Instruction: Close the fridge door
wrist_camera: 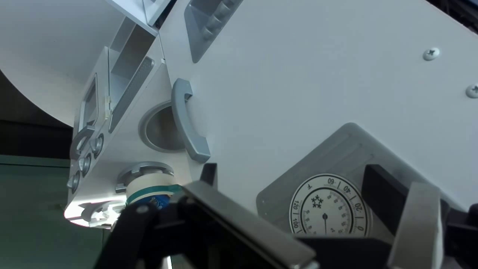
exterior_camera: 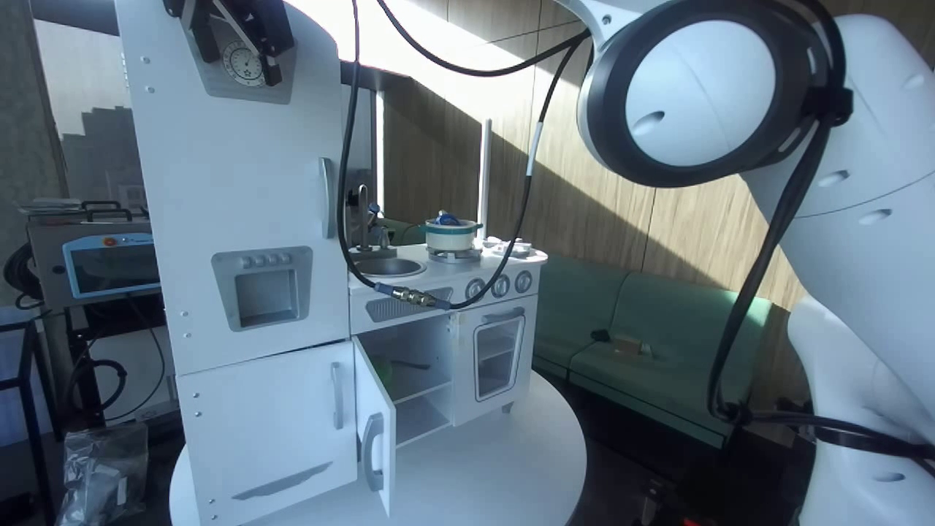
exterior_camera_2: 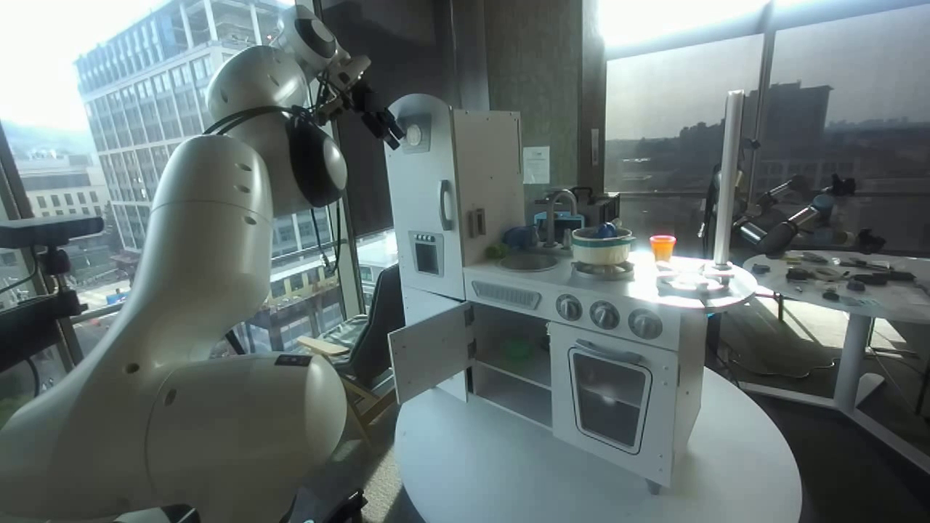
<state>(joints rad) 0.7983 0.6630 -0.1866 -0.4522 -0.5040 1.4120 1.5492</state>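
Facing the parted fingers (wrist_camera: pixel 381 196) stands the fridge door (wrist_camera: pixel 298 101).

In exterior view you get wood-panelled wall (exterior_camera: pixel 628 226) across upper middle, sunlight (exterior_camera: pixel 497 102) slanting over it; green padded bench (exterior_camera: pixel 687 314) below, right of centre. In exterior view you face bright window (exterior_camera_2: pixel 94 152) upper left, building (exterior_camera_2: pixel 160 102) outside; shaded window (exterior_camera_2: pixel 683 123) upper right; grey wall (exterior_camera_2: pixel 534 73) between. Dark chair (exterior_camera_2: pixel 385 327) left of centre; cluttered table (exterior_camera_2: pixel 890 306) right edge; sun patches (exterior_camera_2: pixel 806 330) on dark floor (exterior_camera_2: pixel 835 465). Round white table (exterior_camera_2: pixel 581 465) low in both exterior views.
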